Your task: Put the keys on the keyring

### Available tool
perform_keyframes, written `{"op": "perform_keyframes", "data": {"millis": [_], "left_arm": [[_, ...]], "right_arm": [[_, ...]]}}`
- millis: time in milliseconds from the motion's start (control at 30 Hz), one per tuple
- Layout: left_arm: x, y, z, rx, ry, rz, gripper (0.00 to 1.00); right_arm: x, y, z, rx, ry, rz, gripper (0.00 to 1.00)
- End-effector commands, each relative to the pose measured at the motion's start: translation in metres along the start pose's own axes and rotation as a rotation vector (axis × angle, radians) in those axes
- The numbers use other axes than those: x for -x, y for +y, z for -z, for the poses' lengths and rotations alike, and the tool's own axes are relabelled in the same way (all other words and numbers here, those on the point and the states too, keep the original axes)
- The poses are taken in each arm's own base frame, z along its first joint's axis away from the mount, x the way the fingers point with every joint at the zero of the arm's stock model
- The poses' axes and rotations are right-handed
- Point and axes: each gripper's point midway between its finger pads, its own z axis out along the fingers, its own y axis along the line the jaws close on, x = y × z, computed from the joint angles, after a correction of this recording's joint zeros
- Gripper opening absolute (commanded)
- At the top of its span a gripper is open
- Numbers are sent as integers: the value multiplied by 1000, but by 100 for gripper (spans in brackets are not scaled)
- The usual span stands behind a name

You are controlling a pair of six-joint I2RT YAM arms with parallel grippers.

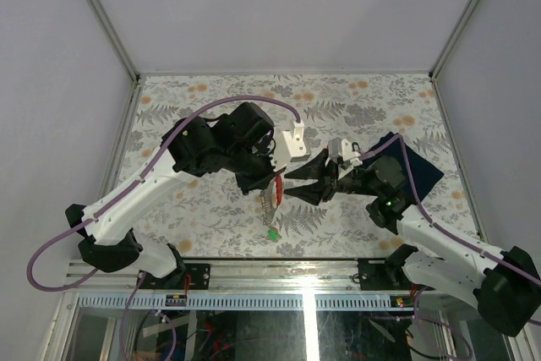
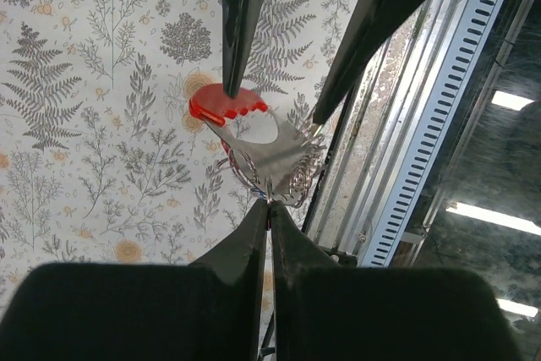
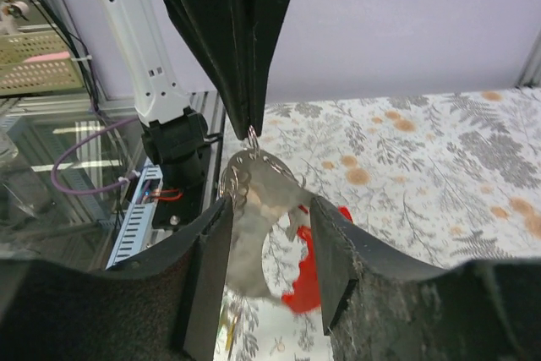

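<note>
My left gripper (image 2: 270, 202) is shut on the thin wire keyring (image 2: 292, 179), holding it above the table. From the ring hangs a flat silvery key (image 3: 254, 209) with a red tag (image 3: 308, 281). My right gripper (image 3: 270, 206) is open, its fingertips just short of that key. In the top view the left gripper (image 1: 272, 177) and the right gripper (image 1: 292, 185) meet near the table's middle, with the hanging keys (image 1: 270, 198) below them. A green-tagged key (image 1: 273, 232) lies on the table under them.
A dark navy folded cloth (image 1: 418, 166) lies at the right, partly under the right arm. The table's front rail (image 1: 279, 268) runs just in front of the green-tagged key. Grey walls close in the table on three sides.
</note>
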Motion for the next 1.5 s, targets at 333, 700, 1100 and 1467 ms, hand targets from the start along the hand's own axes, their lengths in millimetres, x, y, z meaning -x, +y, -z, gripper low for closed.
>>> {"op": "perform_keyframes", "data": {"millis": [333,700,1100,1467], "left_arm": [[12,-10,7,-37,-45,-34,0],[14,-13,8,-48,-54,-43,0],[13,-14,9,-53,-55,-48,0],[22,-19,22,-61,-123,-77,3]], "right_arm": [[42,16,-29,108,-196,87,39],[35,17,-40,129,-174,67,37],[34,19,-46,148,-173,57,20],[37,18,-42,119,-163,54,0]]}}
